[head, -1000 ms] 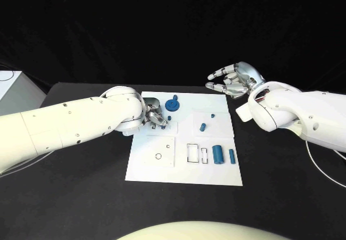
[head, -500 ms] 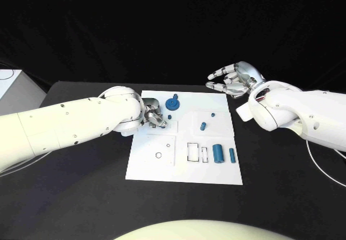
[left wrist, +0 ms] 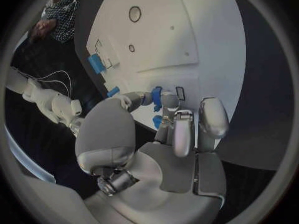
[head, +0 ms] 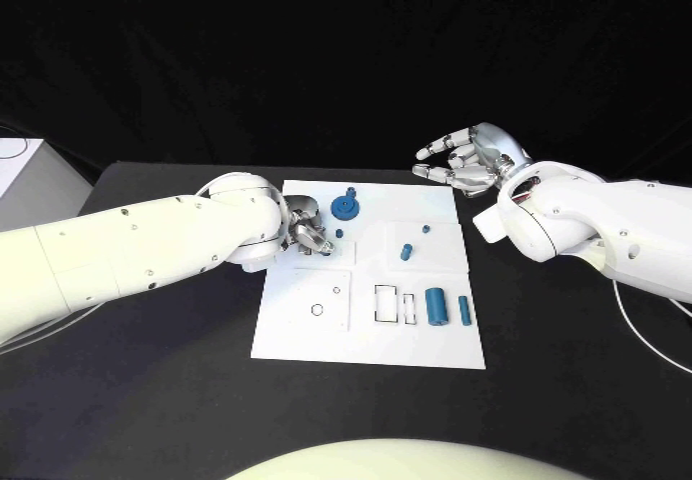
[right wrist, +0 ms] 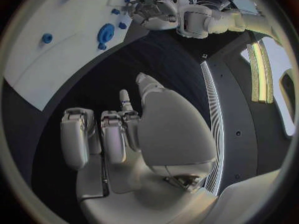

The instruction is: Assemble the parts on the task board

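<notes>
The white task board (head: 368,335) lies mid-table. My left hand (head: 304,228) is low over its far left part, and in the left wrist view its thumb and a fingertip (left wrist: 169,102) pinch a small blue peg (left wrist: 154,95). A second small peg (head: 326,248) stands just beside it. A round blue gear part (head: 345,209) sits near the far edge, also seen as the gear part (right wrist: 104,33). A blue cylinder (head: 436,306) and a thin blue bar (head: 464,309) lie on the right. My right hand (head: 466,160) hovers beyond the far right corner, fingers apart, holding nothing.
Two small blue pieces (head: 405,252) sit mid-board. A rectangular slot (head: 387,305) and an oval hole (head: 316,311) mark the near half. A white box (head: 18,175) stands at the table's far left. Black table surface surrounds the board.
</notes>
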Action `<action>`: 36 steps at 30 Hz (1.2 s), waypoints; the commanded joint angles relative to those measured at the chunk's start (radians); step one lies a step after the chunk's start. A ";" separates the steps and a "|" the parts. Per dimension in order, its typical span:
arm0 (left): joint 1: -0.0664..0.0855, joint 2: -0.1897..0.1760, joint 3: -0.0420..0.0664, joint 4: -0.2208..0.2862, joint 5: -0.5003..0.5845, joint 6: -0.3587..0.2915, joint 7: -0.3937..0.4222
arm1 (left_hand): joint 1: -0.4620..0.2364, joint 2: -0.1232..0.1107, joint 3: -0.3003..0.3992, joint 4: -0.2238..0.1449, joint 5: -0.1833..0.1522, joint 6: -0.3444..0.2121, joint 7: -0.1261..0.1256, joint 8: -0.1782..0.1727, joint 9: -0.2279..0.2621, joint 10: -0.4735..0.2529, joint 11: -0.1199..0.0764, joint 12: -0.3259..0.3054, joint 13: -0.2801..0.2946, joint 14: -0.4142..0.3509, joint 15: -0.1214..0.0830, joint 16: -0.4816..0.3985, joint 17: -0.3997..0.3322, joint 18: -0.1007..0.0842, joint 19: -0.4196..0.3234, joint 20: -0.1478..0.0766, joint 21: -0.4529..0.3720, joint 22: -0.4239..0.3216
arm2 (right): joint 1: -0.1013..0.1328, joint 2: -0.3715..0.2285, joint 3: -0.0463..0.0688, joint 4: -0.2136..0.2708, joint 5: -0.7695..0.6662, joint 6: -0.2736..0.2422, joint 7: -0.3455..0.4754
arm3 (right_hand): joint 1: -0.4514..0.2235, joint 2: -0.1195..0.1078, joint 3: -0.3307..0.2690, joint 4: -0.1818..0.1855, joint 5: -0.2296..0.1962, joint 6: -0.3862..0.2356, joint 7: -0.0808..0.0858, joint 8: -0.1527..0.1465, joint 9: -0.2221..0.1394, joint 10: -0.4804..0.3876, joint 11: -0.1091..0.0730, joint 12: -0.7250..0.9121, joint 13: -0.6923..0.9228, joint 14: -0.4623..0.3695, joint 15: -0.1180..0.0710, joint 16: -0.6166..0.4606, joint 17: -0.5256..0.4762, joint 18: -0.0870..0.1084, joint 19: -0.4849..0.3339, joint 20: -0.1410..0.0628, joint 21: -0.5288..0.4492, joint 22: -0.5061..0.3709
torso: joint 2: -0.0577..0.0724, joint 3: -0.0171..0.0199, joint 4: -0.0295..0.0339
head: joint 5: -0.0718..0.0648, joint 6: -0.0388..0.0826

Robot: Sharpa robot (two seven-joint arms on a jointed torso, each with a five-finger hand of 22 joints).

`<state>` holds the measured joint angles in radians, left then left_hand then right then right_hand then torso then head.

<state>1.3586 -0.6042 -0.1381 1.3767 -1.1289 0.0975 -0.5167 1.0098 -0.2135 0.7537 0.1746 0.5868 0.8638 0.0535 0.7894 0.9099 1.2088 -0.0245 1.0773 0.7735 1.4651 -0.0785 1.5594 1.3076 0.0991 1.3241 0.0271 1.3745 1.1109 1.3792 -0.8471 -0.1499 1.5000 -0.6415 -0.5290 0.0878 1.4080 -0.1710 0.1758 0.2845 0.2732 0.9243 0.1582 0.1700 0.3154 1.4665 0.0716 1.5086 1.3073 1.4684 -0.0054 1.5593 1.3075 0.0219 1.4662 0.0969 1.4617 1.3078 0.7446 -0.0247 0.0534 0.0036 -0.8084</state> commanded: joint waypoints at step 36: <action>-0.007 0.051 -0.004 -0.068 0.015 0.136 -0.013 | -0.017 0.024 0.220 -0.221 -0.003 0.020 -0.013 0.005 0.003 0.020 -0.008 0.013 0.010 0.104 -0.009 0.009 0.259 -0.008 0.017 -0.002 0.010 0.012 | -0.002 0.004 0.000 -0.003 -0.009 0.022 -0.001 | -0.014 0.000 0.005 0.002 0.000 -0.007 0.002 0.005 -0.001 0.043 0.004 -0.006 0.207 0.093 0.005 -0.007 0.226 0.011 0.052 0.003 -0.009 0.161 | 0.000 0.0015 -0.0007 | 0.000 -0.011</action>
<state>1.3680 -0.5570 -0.1310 1.3119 -1.1248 0.1850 -0.5200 0.9898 -0.1996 0.7536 0.1745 0.5838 0.8816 0.0431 0.8009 0.9111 1.2267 -0.0279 1.0836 0.7814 1.4652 -0.0785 1.5633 1.3076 0.0993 1.3334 0.0249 1.3778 1.1210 1.3781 -0.8438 -0.1499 1.4976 -0.6421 -0.5199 0.0852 1.4042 -0.1672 0.1757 0.2845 0.2732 0.9243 0.1582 0.1700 0.3155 1.4665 0.0716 1.5086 1.3073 1.4684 -0.0054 1.5555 1.3074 0.0220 1.4662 0.0969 1.4574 1.3073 0.7447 -0.0230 0.0531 0.0038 -0.8205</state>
